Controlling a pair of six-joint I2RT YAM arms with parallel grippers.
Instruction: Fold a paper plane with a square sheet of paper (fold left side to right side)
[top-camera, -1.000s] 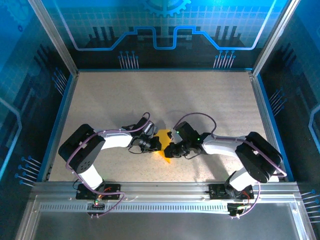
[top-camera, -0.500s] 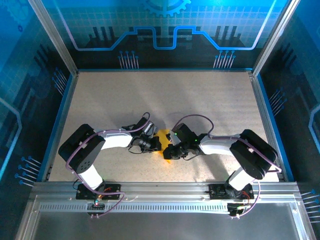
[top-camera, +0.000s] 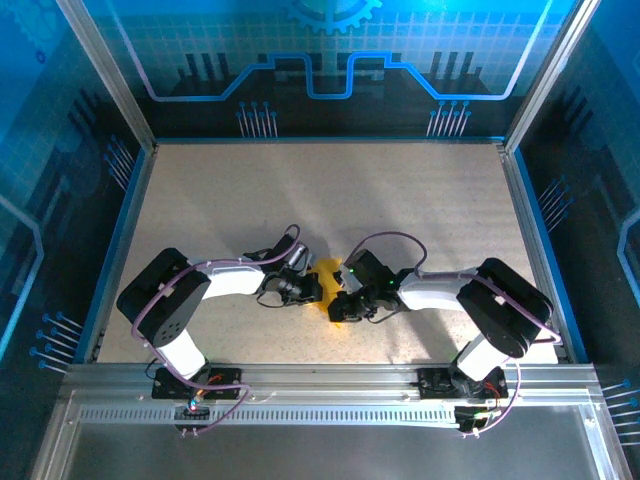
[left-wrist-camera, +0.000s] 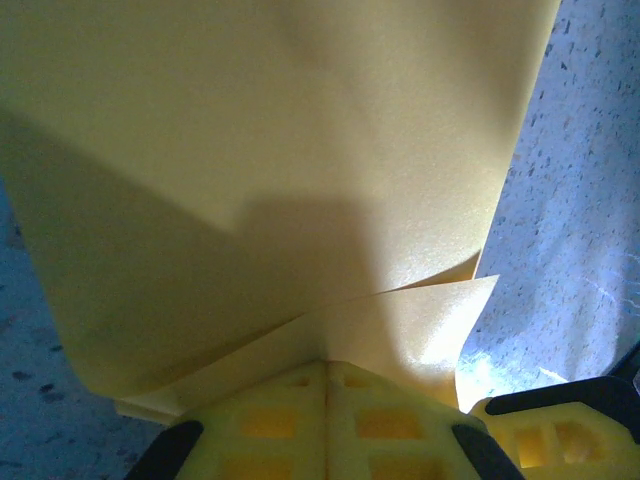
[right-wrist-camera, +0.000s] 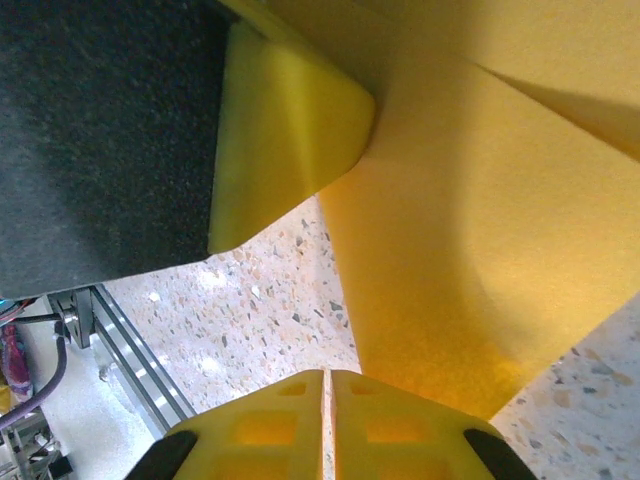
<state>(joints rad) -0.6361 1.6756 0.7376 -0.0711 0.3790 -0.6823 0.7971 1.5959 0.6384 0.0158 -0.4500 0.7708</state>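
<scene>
Arms bent inward low over the bench, left pincer clamps the yellow paper, right pincer slightly open beside it.

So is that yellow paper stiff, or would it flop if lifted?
Probably floppy: the yellow paper bows between the left gripper and right gripper. Likely very light, a thin sheet. It seems to keep creases: folded layers show.
</scene>
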